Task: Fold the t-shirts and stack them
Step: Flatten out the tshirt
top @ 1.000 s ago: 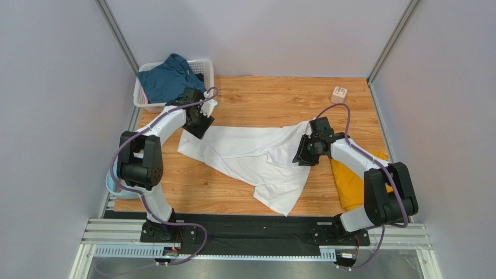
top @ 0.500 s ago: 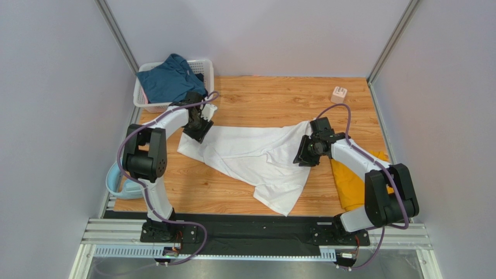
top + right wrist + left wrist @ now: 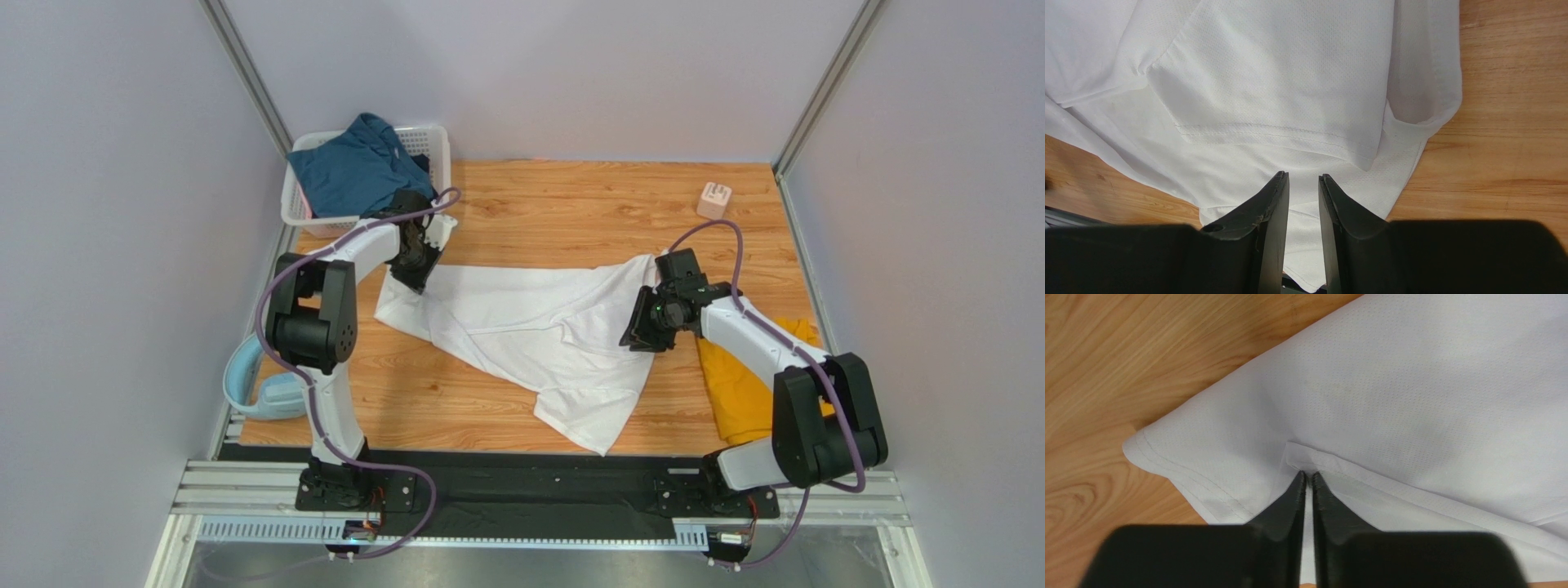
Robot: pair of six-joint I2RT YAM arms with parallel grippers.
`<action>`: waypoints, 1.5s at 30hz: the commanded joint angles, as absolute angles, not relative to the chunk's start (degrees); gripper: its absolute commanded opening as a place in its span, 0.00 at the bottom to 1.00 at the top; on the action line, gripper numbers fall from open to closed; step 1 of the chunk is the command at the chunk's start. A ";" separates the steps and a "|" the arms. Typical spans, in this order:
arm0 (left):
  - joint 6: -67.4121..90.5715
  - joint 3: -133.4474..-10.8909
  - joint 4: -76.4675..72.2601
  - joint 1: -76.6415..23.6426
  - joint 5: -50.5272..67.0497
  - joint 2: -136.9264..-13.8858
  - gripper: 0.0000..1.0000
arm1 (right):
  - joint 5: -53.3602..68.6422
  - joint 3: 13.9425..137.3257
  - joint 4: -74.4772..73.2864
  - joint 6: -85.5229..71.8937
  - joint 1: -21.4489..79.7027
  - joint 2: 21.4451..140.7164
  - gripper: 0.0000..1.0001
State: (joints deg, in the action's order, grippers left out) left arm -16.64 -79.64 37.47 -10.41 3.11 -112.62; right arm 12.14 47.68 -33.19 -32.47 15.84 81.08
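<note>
A white t-shirt (image 3: 528, 328) lies spread and rumpled across the middle of the wooden table. My left gripper (image 3: 1309, 476) is shut on a small raised fold of the white t-shirt (image 3: 1413, 386) near its hemmed far-left corner; in the top view the left gripper (image 3: 412, 262) sits at that corner. My right gripper (image 3: 1303, 177) is over the white t-shirt (image 3: 1290, 79) at its right edge, jaws open by a narrow gap with cloth below them. A mustard-yellow t-shirt (image 3: 751, 382) lies at the right edge. A dark teal t-shirt (image 3: 353, 165) fills the basket.
The white lattice basket (image 3: 432, 135) stands at the back left corner. A small pinkish cube (image 3: 714, 197) sits at the back right. A pale-blue curved object (image 3: 252, 382) lies on the table at its front left edge. Grey walls close in the table.
The left jaws have closed on the white t-shirt's corner fold, and the left arm has moved slightly down. The right jaws have narrowed a little.
</note>
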 commanded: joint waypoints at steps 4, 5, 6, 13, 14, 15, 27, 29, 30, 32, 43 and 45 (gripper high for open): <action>-16.43 -79.54 36.65 -10.11 5.27 -111.80 0.00 | 12.39 47.37 -32.25 -31.55 15.64 79.28 0.29; -16.44 -79.45 36.65 -10.11 5.27 -111.54 0.00 | 12.48 47.37 -32.17 -31.64 15.64 79.45 0.29; -16.35 -79.45 36.82 -10.02 5.19 -111.19 0.00 | 12.65 47.29 -32.08 -31.64 15.64 79.54 0.29; -18.54 -77.00 40.77 -9.05 6.14 -98.13 0.00 | 12.30 47.20 -31.90 -31.29 15.64 79.89 0.28; -19.15 -76.12 41.65 -8.88 6.59 -95.82 0.00 | 12.13 47.20 -31.90 -31.29 15.56 79.89 0.28; -20.55 -75.07 43.84 -8.88 6.77 -93.45 0.00 | 12.13 47.20 -31.90 -31.20 15.64 79.98 0.28; -37.69 -49.93 63.89 -8.44 12.31 -67.94 0.06 | 12.13 47.46 -32.08 -30.67 14.50 80.77 0.27; -38.67 -47.64 63.46 -8.44 10.12 -68.20 0.20 | 12.13 47.72 -32.43 -30.67 14.33 80.77 0.29; -38.76 -47.46 62.85 -8.44 9.24 -68.90 0.27 | 12.13 47.90 -32.69 -30.67 14.24 80.60 0.29; -38.15 -48.86 60.75 -8.00 7.13 -69.78 0.43 | 12.22 48.08 -32.87 -30.67 14.24 80.33 0.32; -29.27 -63.11 55.46 -6.24 10.54 -81.99 0.57 | 11.78 47.55 -33.75 -30.41 13.80 79.02 0.34; -28.30 -60.58 52.92 -6.24 10.11 -84.27 0.57 | 11.87 47.64 -33.84 -30.15 13.62 79.19 0.34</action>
